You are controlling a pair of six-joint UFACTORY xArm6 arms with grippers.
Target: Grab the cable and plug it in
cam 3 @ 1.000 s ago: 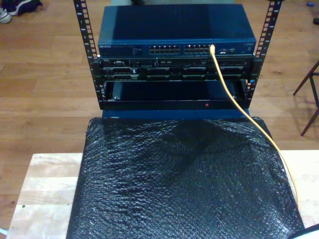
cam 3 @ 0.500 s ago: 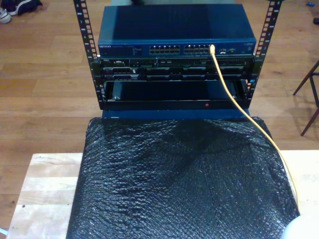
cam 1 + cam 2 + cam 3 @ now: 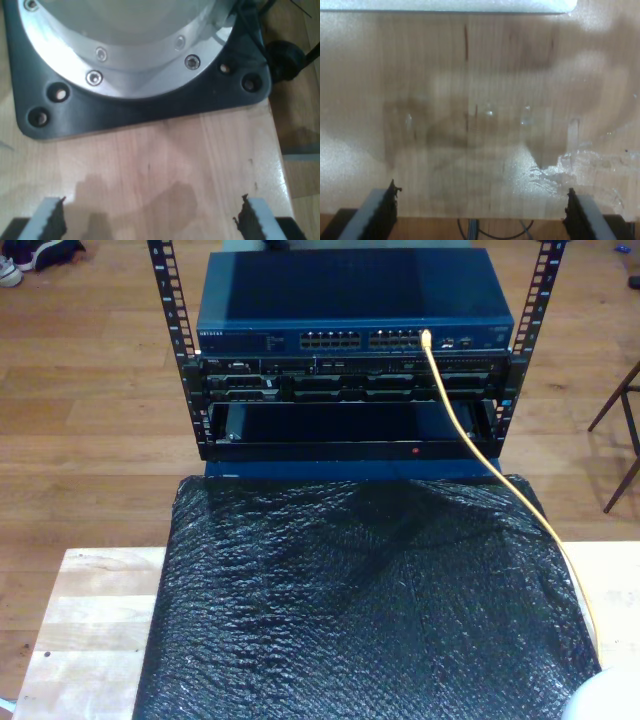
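Cable [image 3: 470, 435]: yellow, one end seated in a port at the exterior view's right end of the blue switch [image 3: 350, 295]'s port row. From there it drops past the lower rack units [image 3: 350, 380], crosses the black padded sheet [image 3: 360, 610] and runs off toward the exterior view's lower right. Its other end is not visible. By the look of it the plug is already in; if so, the step in hand is just confirming it is seated.

My first gripper [image 3: 150, 220]: jaws apart, nothing between them, over bare wood table [image 3: 165, 160] just beside a black base plate [image 3: 150, 110] with a metal flange.
My second gripper [image 3: 480, 210]: jaws apart, empty, over bare wood with a glossy smear.
Both are well away from the cable.

If a regrip is needed: take the cable just behind the plug, keep the plug square to the port, push straight, no side load on the clip.

Writing: "NETGEAR" at the switch front's end on the exterior view's left. Other lettering is too small to read.
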